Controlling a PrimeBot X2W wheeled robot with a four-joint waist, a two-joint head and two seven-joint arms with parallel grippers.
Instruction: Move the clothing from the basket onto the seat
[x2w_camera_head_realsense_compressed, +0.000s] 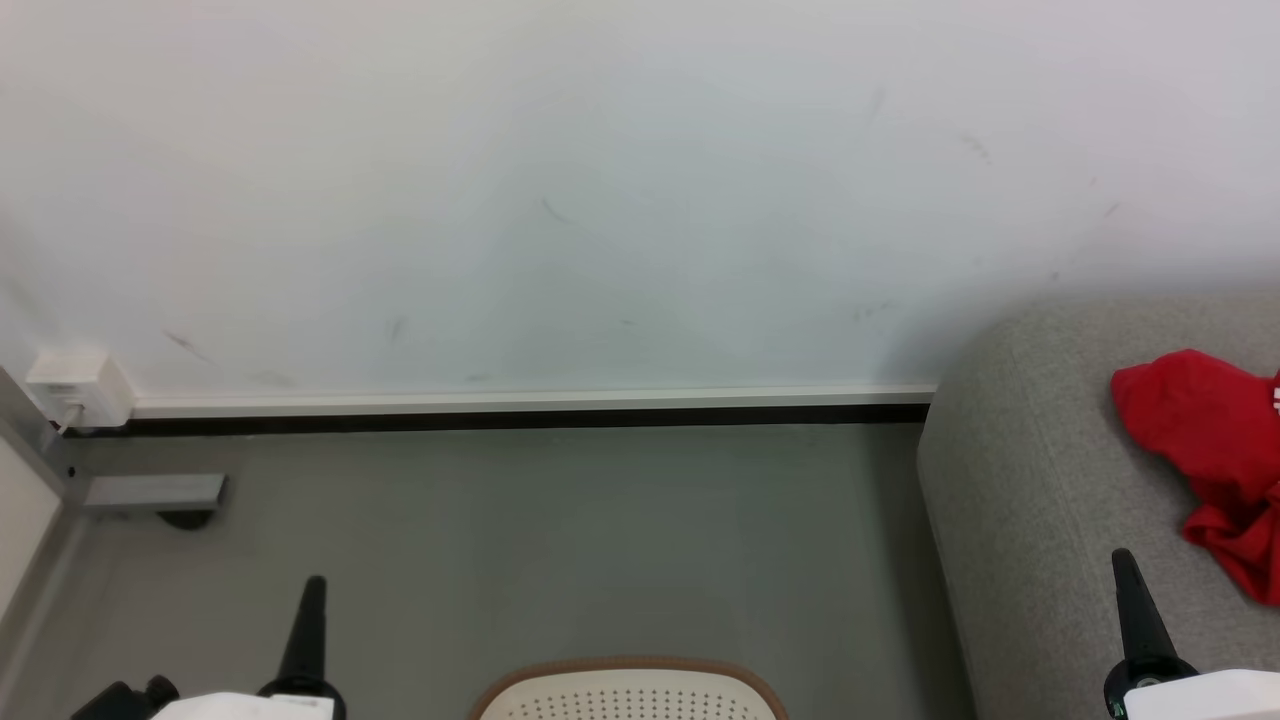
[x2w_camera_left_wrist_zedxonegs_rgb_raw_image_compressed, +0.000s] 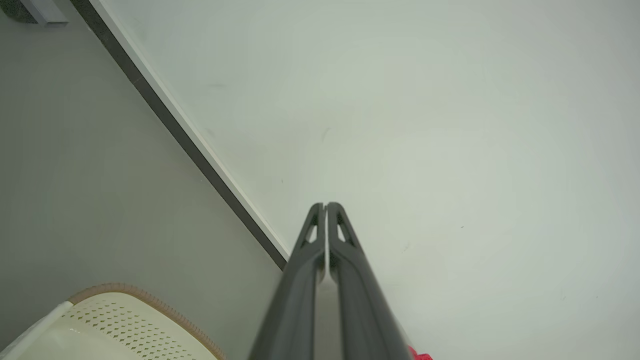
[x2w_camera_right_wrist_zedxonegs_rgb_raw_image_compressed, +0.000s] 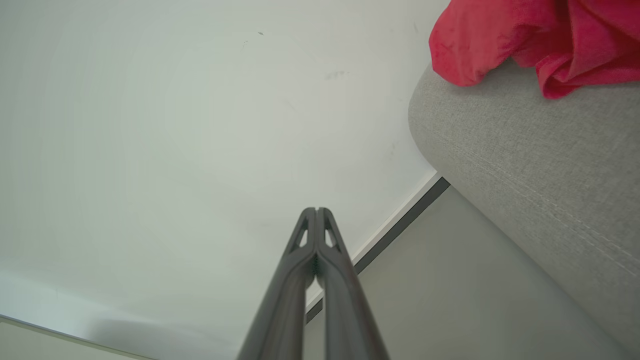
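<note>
We saw the left gripper (x2w_camera_left_wrist_zedxonegs_rgb_raw_image_compressed: 325, 206) fully closed, its fingers pressed together, holding and touching nothing. The right gripper (x2w_camera_right_wrist_zedxonegs_rgb_raw_image_compressed: 316, 210) was closed in the same way and also empty. The red clothing (x2w_camera_head_realsense_compressed: 1205, 430) lay on the seat (x2w_camera_head_realsense_compressed: 1030, 470) near its rounded left corner, beyond the right gripper and apart from it. The basket (x2w_camera_head_realsense_compressed: 630, 668) stood on the floor between the two grippers. Both grippers pointed forward at the wall.

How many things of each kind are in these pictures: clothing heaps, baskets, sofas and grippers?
red clothing heap: 1
basket: 1
sofa: 1
grippers: 2 (left gripper, right gripper, both shut)
Total: 5
</note>
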